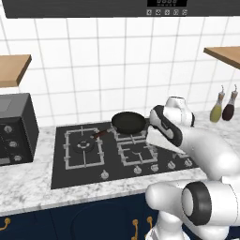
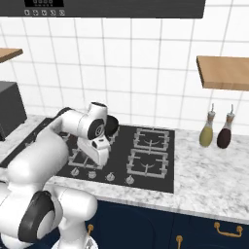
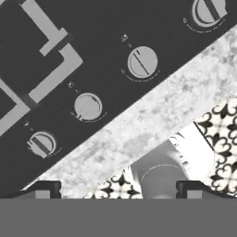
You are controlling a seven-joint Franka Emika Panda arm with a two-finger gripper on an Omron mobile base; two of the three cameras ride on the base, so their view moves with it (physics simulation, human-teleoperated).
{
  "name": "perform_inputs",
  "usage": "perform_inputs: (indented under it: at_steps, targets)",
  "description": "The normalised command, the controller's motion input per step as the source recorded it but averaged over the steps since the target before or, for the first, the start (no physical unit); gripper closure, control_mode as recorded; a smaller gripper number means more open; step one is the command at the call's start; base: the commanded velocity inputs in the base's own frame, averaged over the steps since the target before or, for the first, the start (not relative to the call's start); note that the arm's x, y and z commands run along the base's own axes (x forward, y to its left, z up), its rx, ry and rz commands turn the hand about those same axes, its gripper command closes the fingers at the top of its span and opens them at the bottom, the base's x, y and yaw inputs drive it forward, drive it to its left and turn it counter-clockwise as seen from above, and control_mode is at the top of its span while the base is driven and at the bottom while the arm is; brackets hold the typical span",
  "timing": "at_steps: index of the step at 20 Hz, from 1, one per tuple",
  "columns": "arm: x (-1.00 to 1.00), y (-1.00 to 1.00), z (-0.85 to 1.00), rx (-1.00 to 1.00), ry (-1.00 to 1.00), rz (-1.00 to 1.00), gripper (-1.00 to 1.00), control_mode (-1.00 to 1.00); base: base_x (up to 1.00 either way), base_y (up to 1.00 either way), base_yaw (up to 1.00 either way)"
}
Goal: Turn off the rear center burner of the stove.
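The gripper (image 3: 118, 190) hovers above the stove's (image 1: 112, 161) silver knobs (image 3: 87, 106), lined up for choosing one. Its fingers (image 3: 42, 189) stand wide apart, holding nothing.

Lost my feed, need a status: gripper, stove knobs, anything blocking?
Gripper open, hovering above the stove's silver knob row, touching nothing. Frying pan sits on rear center burner. Nothing between fingers and knobs.

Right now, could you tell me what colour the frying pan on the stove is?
Black, with a reddish-brown handle; the frying pan shows best in the left base view.
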Motion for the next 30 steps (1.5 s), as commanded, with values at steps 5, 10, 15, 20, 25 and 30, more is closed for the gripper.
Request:
perform_inputs:
  at_steps: [5,10,15,20,25,30]
  targets:
    - [0.28,0.04,-0.55,0.00,0.10,-0.08,-1.00,-1.00,0.00,0.00,0.00]
    - [0.05,0.12,-0.54,0.00,-0.01,-0.03,-1.00,-1.00,0.00,0.00,0.00]
    - [0.02,0.16,-0.42,-0.09,-0.22,0.00,-1.00,-1.00,0.00,0.00,0.00]
    - [0.08,0.00,-0.34,-0.13,-0.18,-0.01,-1.00,-1.00,0.00,0.00,0.00]
    - [-0.13,0.01,-0.12,0.00,0.00,0.00,-1.00,-1.00,0.00,0.00,0.00]
    - [0.03,0.00,-0.02,0.00,-0.02,0.00,-1.00,-1.00,0.00,0.00,0.00]
